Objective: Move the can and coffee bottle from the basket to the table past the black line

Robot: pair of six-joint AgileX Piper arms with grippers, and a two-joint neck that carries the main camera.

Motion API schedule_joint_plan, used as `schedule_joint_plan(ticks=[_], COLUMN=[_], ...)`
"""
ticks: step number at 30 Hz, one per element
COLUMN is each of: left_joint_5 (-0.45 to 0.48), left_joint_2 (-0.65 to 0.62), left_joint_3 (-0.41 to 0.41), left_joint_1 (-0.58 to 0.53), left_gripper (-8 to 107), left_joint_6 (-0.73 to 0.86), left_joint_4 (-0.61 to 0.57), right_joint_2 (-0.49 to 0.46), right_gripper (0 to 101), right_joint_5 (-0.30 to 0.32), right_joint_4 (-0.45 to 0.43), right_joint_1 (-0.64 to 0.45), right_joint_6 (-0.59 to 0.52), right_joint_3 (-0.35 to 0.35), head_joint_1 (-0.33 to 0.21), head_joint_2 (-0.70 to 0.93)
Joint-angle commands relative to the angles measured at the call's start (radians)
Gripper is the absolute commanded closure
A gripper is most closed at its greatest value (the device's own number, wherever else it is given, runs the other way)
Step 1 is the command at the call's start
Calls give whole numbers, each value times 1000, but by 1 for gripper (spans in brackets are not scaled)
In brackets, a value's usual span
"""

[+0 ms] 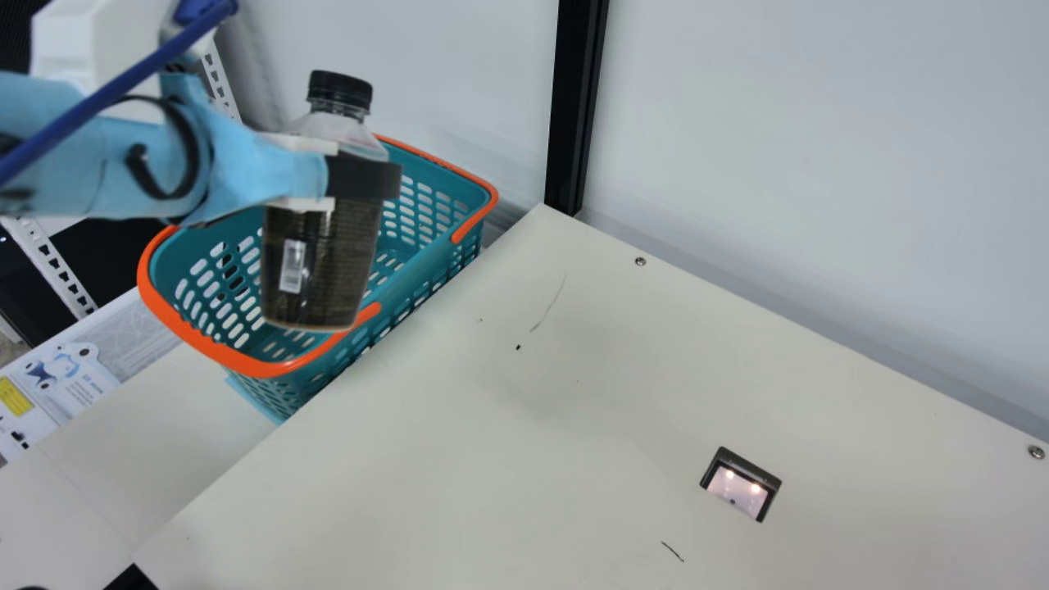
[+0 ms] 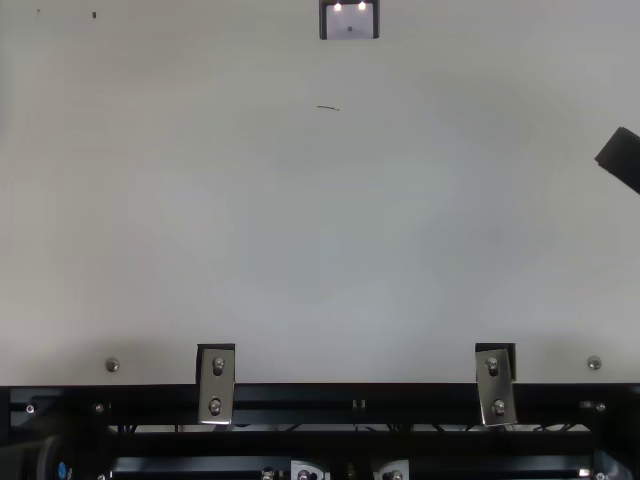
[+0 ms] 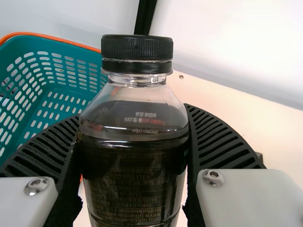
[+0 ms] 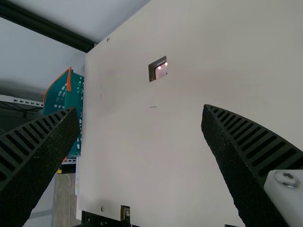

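My left gripper (image 1: pixel 364 179) is shut on the coffee bottle (image 1: pixel 324 262), a dark-filled bottle with a black cap, held raised and nearly upright in front of the teal basket (image 1: pixel 422 250) in the main view. In the left wrist view the ribbed fingers of my left gripper (image 3: pixel 134 127) press both sides of the bottle (image 3: pixel 132 175), the basket (image 3: pixel 61 75) lying behind. A dark fingertip of my right gripper (image 2: pixel 622 158) enters the top view's right edge. In the right wrist view my right gripper (image 4: pixel 141 111) is open, nothing between its fingers.
The cream table (image 1: pixel 492 459) has a rectangular cutout (image 1: pixel 742 483) with a dark rim. The orange-rimmed basket stands lower, beside the table's edge. A black post (image 1: pixel 576 106) rises behind the far corner. Metal brackets (image 2: pixel 217 385) sit along the near rail.
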Motion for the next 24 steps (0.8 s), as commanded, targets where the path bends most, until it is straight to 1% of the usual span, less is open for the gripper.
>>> schedule_joint_plan(ticks=[1,9,15,19,24], left_joint_5=[37,162,219,227,213], left_joint_2=[-41,-107,-109,-89,-34], left_joint_3=[1,-38,-86,-117,-155], left_joint_1=[-13,-61,-132,-213,-382], left_gripper=[89,89,89,89,89], left_joint_6=[-94,-313,-450,-551,-726], left_joint_4=[29,60,85,135,261], right_joint_2=[0,0,0,0,0], right_gripper=[0,0,0,0,0], right_joint_5=[0,0,0,0,0], right_joint_4=[0,0,0,0,0], right_joint_1=[0,0,0,0,0], right_joint_6=[0,0,0,0,0], right_joint_3=[0,0,0,0,0], head_joint_1=[-21,-19,3,38,108], head_joint_2=[16,16,-20,-82,-200])
